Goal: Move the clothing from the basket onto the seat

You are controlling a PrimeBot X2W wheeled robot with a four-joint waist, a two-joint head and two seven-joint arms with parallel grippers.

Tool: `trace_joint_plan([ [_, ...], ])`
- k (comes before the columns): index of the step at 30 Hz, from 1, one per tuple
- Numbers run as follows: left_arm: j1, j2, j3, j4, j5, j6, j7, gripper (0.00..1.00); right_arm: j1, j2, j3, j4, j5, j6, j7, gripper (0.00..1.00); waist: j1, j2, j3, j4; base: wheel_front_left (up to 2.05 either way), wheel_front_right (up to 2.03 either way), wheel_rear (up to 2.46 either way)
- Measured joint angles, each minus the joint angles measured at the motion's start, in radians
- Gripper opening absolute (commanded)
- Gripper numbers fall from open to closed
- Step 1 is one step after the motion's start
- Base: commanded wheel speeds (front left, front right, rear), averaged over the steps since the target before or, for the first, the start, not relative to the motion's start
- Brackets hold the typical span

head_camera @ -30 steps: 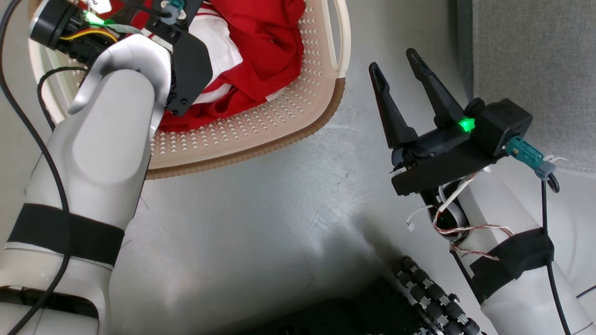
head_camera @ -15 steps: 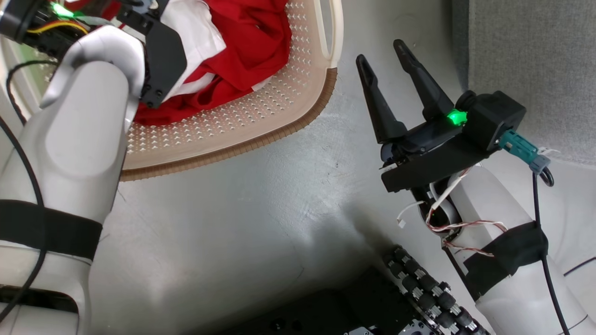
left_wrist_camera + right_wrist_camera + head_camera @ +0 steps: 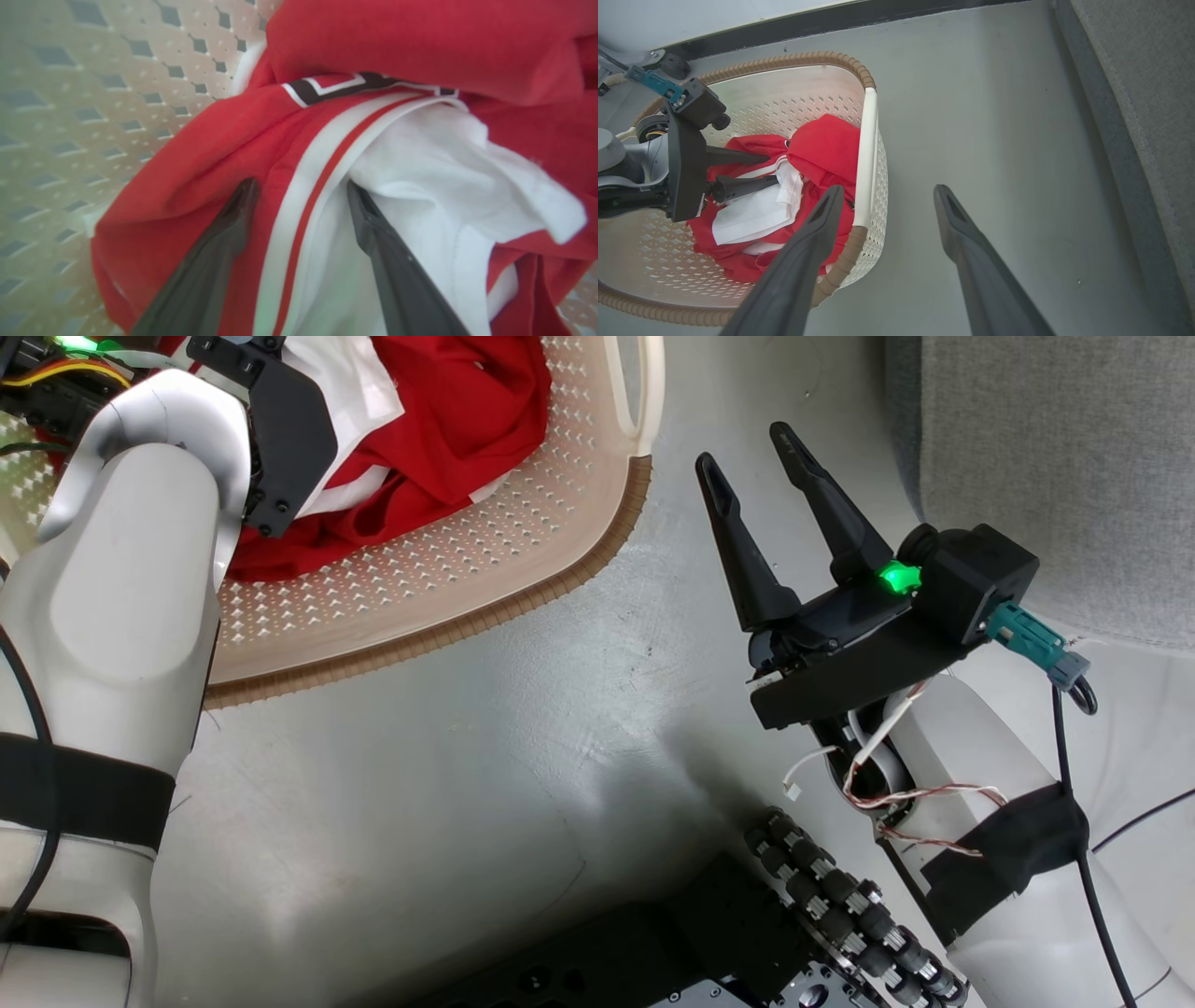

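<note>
Straddling the striped trim, the left gripper [image 3: 301, 185] is spread to its widest. Both fingers are pushed into the clothing [image 3: 373, 46], one tip on red fabric and the other at the edge of a white panel. Nothing is pinched between them.

- The white-red-white band runs up between the fingers, roughly in line with them. It then bends off to the right, under a strip of black lettering with a white outline.
- The heap itself is crumpled and has no clear long axis. A red fold lies over the top and a white panel spills out to one side.
- The right wrist view shows the heap low inside the basket [image 3: 868, 140], closer to the near handle side, with the left gripper reaching in across it.

The right gripper [image 3: 742, 446] is also wide open and empty. It hangs above the grey floor [image 3: 467, 784] between the basket and the seat [image 3: 1055, 457], well apart from the clothing. Its fingers point up the head view, leaning slightly left.

The basket's brown rim curves toward the robot, with its perforated cream wall around the heap. The seat's grey edge runs down the right side of the head view.

Count: two grippers, one basket, one seat. The number of garments can't be told because the folds overlap.
</note>
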Motion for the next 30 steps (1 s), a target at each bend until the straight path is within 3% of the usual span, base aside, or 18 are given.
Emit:
trace_joint_plan([
  [2,0.000,-0.001,0.003,0.002,-0.002,0.000,-0.005,1.00,0.000,0.000,-0.001,0.001,0.005,0.000,0.000,1.00,0.0000,0.0000,0.002,-0.006,0.00,0.00,0.00],
  [5,0.000,-0.001,0.007,0.005,-0.006,0.007,-0.012,0.84,0.001,0.000,-0.003,0.001,0.008,0.000,0.000,1.00,-0.0001,-0.0001,0.004,-0.013,0.00,0.00,0.00],
  [6,0.000,-0.001,0.007,0.006,-0.007,0.007,-0.017,0.73,0.001,0.000,-0.004,0.001,0.008,0.000,0.000,1.00,-0.0001,0.0000,0.005,-0.015,0.00,0.00,0.00],
  [7,0.001,-0.001,0.006,0.007,-0.007,0.007,-0.021,0.49,0.002,0.001,-0.008,0.003,0.008,0.000,0.000,1.00,-0.0001,0.0000,0.006,-0.018,0.00,0.00,0.00],
  [12,0.001,-0.001,0.007,0.008,-0.008,0.007,-0.044,0.23,0.002,0.001,-0.016,0.007,0.008,0.000,0.000,1.00,0.0000,-0.0001,0.008,-0.024,0.00,0.00,0.00],
  [14,0.001,-0.001,0.010,0.010,-0.010,0.007,-0.052,0.03,0.002,0.001,-0.019,0.009,0.008,0.000,0.000,1.00,0.0000,0.0000,0.009,-0.024,0.00,0.00,0.00],
  [21,0.010,-0.010,0.026,0.017,-0.036,0.008,-0.104,0.00,-0.005,0.002,-0.035,0.030,0.007,0.000,0.000,1.00,0.0000,0.0000,0.002,-0.023,0.00,0.00,0.00],
  [30,0.127,-0.067,0.055,0.058,-0.098,0.034,-0.223,0.00,-0.004,0.003,-0.099,0.095,-0.041,0.004,0.000,1.00,-0.0001,0.0000,-0.071,0.001,0.00,0.00,0.00],
])
